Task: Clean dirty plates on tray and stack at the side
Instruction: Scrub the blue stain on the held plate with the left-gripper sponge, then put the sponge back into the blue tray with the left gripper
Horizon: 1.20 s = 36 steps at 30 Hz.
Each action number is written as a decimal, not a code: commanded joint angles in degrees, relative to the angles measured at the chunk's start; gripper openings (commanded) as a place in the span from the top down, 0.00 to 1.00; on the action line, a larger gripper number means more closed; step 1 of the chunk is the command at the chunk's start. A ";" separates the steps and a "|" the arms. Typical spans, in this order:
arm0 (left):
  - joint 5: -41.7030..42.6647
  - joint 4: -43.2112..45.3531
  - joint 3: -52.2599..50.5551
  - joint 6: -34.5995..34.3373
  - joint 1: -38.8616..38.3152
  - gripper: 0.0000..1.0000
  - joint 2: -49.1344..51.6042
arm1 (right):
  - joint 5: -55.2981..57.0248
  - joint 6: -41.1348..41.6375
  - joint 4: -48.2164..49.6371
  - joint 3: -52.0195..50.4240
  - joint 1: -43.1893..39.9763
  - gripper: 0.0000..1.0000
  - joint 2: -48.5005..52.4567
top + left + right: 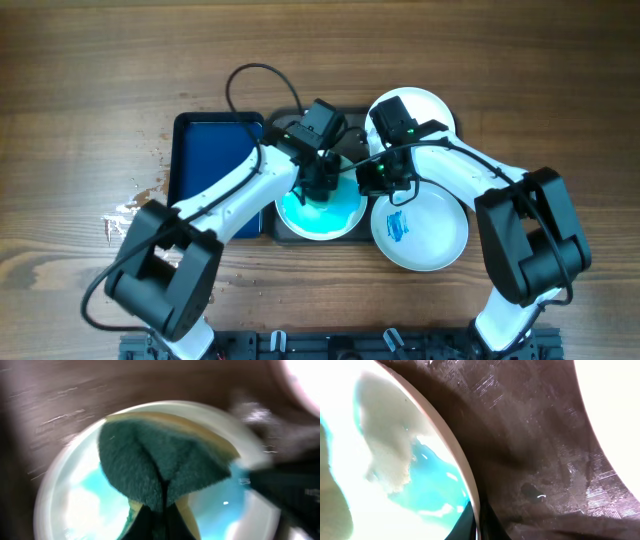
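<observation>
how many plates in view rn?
3. The centre plate, wet with turquoise, lies under the sponge. The front-right plate has a blue smear. The back-right plate is partly covered by the right arm. The arms could hide another.

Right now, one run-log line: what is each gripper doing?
left gripper: shut on sponge, sponge above blue-wet plate | right gripper: shut on blue-wet plate rim | smeared plate: to the right, untouched

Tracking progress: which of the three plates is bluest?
The leftmost plate, under the left tool's sponge: turquoise across its whole middle. The near-right plate shows only a small smear; the far plate looks white.
</observation>
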 commanded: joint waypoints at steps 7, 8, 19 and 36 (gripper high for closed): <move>-20.94 -10.71 -0.07 -14.86 6.38 0.96 -12.24 | 1.36 -0.09 -1.62 -0.66 0.61 0.96 1.66; -22.18 -13.22 -0.09 -16.79 8.13 0.96 -12.98 | 1.46 -0.13 -2.56 -0.09 0.61 0.96 1.64; -8.00 -13.99 -0.22 -8.35 26.05 0.96 -5.95 | 3.10 -4.11 -11.39 8.98 0.61 0.96 -3.89; -6.78 -12.68 -0.20 -8.61 24.30 0.27 -13.44 | 4.57 -3.02 -16.76 11.30 0.61 0.96 -6.82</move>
